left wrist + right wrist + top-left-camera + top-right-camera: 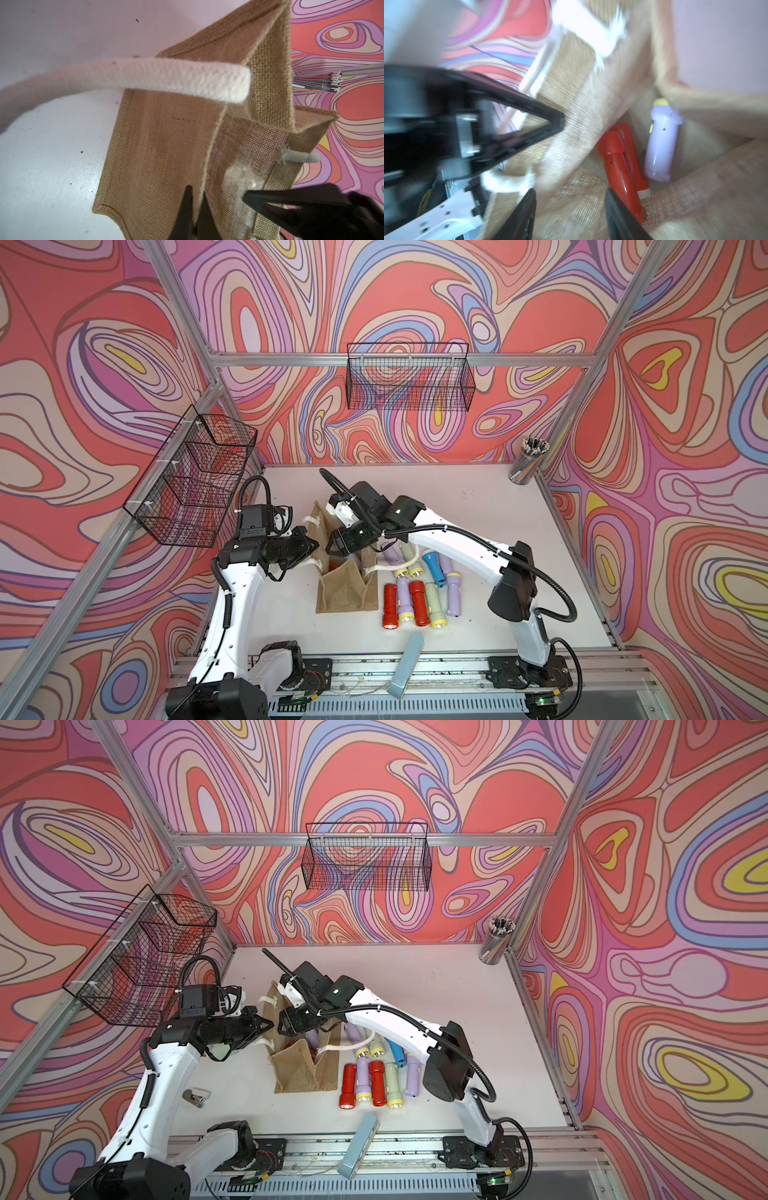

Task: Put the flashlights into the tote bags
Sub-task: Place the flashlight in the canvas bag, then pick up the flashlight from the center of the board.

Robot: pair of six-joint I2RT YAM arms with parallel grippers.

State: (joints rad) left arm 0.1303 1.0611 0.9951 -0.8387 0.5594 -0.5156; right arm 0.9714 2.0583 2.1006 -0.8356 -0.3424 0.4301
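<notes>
The tan burlap tote bag (345, 593) (303, 1073) stands open on the white table. My left gripper (196, 207) (311, 545) is shut on the top edge of its left wall. A white rope handle (166, 81) hangs loose beside it. My right gripper (570, 199) (332, 549) hovers over the bag's mouth, open, with nothing between its fingers. Inside the bag lie two red flashlights (623, 166) and a lilac flashlight (660, 145). Several more flashlights lie on the table right of the bag, among them a red one (390, 605), a blue one (432, 568) and a pale green one (434, 605).
A flat grey-blue bar (405, 668) lies across the front rail. Black wire baskets hang on the back wall (409, 377) and the left wall (191, 481). A cup of pens (528, 460) stands in the back right corner. A small metal object (195, 1098) lies near the left arm.
</notes>
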